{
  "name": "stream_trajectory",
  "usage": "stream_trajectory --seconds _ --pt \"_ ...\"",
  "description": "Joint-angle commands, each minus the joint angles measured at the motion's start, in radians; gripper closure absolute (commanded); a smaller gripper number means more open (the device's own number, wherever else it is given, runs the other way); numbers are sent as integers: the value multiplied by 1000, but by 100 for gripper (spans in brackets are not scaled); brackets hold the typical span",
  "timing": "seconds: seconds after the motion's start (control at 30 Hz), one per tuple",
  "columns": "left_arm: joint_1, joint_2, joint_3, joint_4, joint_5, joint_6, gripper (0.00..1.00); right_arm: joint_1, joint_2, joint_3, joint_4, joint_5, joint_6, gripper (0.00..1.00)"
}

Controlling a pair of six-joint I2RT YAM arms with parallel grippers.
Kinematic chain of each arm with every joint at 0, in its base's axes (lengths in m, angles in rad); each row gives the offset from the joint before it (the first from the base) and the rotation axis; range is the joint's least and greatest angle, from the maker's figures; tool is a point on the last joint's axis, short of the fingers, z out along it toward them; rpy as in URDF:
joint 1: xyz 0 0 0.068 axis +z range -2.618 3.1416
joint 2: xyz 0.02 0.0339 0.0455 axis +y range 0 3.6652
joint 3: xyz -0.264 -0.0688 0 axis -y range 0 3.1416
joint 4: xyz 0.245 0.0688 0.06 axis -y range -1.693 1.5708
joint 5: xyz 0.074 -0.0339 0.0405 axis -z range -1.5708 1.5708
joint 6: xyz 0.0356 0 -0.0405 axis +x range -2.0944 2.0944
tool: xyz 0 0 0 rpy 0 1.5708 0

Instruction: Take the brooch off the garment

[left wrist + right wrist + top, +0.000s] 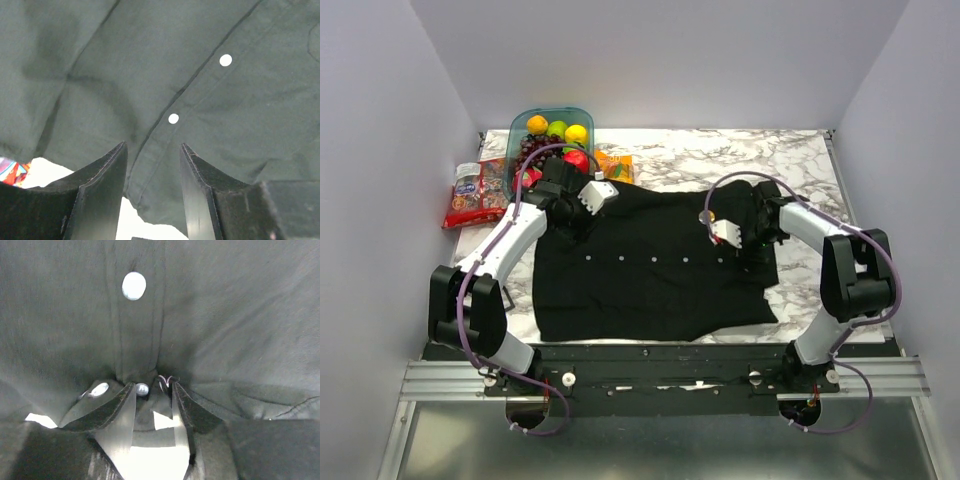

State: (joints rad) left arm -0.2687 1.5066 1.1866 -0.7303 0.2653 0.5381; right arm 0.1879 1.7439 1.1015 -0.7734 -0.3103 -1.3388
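Black garment (650, 280) — fruit tub (560, 108) overhead only

- No text, number or sign can be read in any view.
- Snack bag (475, 193), upper left of the top view: printed, but too small to read.

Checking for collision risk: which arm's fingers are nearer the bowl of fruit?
Left. The left fingers hover over the shirt right beside the bowl; the right fingers are far across the shirt.
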Motion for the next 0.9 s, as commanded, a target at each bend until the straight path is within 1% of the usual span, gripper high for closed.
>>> stream_trajectory --seconds 0.0,0.03,0.07,0.13,0.17,0.2,0.23,0.27,0.3,0.33,0.43,0.47,0.57,0.63,0.67,0.7,0.87 --pt "-1 -19 -13 19 64 -4 46 -91 -3 -49 -50 167 -94 60" --pt "-1 -17 -13 17 64 -3 46 -144 15 -34 -59 183 -99 61" --pt "-1 -20 -13 17 77 -4 46 -169 26 -7 -81 194 -111 62" --pt "-1 -26 -12 9 91 -6 46 -211 39 102 -107 163 -108 62" --pt "-1 -26 -10 8 100 -6 46 -212 36 147 -154 89 -93 61" --pt "-1 -28 -5 6 112 -9 46 -212 34 247 -188 30 -89 60" --pt "-1 -28 -4 2 123 -19 46 -200 29 292 -222 -36 -83 58" --pt "-1 -26 -2 2 129 -27 46 -190 26 325 -240 -137 -54 53" --pt "-1 -26 -1 2 140 -30 46 -185 25 349 -228 -166 -39 51" --pt "-1 -25 1 3 144 -38 46 -133 23 365 -210 -183 -27 49" --pt "-1 -19 2 2 152 -59 46 -67 25 328 -60 -207 15 41" --pt "-1 -17 4 0 153 -63 46 -55 35 313 45 -190 41 37" --pt "-1 -8 16 -21 164 -58 46 -7 75 290 208 -118 81 32" --pt "-1 -5 28 -23 167 -56 46 16 138 310 256 -70 121 32" --pt "-1 -9 30 -18 164 -61 46 24 160 328 305 -15 171 28" --pt "-1 -9 33 -14 163 -64 46 28 184 334 322 -1 190 28" --pt "-1 -8 39 -6 146 -72 46 68 232 337 373 91 198 28"
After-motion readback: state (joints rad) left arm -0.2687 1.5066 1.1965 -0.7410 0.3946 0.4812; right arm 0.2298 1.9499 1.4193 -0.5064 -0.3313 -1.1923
